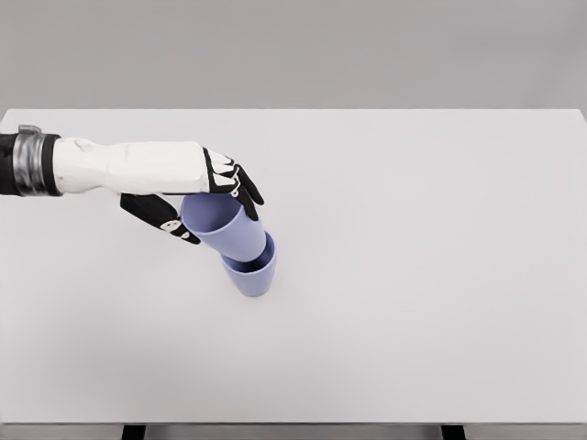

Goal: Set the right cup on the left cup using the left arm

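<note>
Left hand (pixel 197 197) curls closed around a smooth lavender cup (pixel 220 225) nested in another tapered cup (pixel 252 273).

Two lavender plastic cups, the upper cup (pixel 216 222) and the lower cup (pixel 252 271), one white rectangular table (pixel 413 275), and one white-and-black five-finger hand (pixel 197 197) are in view.

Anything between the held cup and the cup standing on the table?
Nothing: in the head view the held cup, gripped by the left hand, sits tilted with its base inside the lower cup.
</note>
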Tool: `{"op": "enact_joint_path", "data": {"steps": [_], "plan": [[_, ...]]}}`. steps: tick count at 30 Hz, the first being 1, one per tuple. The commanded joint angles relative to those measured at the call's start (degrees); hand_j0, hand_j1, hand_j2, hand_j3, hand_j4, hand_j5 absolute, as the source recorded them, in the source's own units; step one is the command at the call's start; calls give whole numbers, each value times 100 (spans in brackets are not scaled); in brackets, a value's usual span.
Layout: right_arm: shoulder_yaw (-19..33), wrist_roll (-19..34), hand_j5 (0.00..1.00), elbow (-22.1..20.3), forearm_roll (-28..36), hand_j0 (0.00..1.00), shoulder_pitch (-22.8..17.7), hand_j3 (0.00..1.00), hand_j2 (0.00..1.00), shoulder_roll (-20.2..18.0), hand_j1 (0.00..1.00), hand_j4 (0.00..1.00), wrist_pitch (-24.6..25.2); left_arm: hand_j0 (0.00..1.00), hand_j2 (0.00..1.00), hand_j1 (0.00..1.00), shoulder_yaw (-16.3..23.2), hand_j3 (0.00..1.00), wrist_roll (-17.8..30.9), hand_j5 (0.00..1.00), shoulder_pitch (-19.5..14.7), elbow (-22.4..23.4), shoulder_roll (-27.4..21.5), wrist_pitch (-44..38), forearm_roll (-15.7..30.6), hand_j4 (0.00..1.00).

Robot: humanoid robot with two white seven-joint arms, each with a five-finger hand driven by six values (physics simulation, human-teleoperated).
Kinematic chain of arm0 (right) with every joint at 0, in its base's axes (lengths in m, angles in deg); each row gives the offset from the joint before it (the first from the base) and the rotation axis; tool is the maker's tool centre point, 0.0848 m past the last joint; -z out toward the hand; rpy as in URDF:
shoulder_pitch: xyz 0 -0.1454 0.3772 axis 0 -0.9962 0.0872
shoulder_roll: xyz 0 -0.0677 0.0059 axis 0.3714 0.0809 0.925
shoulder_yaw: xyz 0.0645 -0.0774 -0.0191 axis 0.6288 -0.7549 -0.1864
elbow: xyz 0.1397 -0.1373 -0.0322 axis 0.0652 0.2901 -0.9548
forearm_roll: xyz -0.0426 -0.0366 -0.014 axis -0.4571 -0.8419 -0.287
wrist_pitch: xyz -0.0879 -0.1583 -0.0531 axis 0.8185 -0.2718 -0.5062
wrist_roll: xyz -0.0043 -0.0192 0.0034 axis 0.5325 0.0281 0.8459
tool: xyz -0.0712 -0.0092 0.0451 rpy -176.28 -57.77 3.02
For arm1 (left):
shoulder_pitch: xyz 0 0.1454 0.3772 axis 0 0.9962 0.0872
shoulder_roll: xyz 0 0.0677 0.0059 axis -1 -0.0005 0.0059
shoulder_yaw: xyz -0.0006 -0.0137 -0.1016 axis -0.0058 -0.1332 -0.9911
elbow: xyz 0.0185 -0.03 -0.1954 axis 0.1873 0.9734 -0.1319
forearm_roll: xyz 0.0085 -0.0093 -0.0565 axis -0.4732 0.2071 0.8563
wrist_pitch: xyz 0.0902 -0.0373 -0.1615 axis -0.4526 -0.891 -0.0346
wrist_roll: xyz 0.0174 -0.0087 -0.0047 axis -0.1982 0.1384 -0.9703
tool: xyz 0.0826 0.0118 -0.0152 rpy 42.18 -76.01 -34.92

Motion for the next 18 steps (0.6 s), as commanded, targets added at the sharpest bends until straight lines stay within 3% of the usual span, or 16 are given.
{"op": "enact_joint_path", "data": {"steps": [1, 18], "plan": [[0, 1, 100, 0, -1, 100, 0, 100, 100, 0, 100, 100, -1, 68, 68, 68, -8, 68, -16, 68, 0, 0, -8, -12, -42, 68], [0, 1, 100, 0, -1, 100, 0, 100, 100, 0, 100, 100, -1, 67, 67, 67, -26, 67, -25, 67, 79, 26, 115, -12, -87, 67]]}}
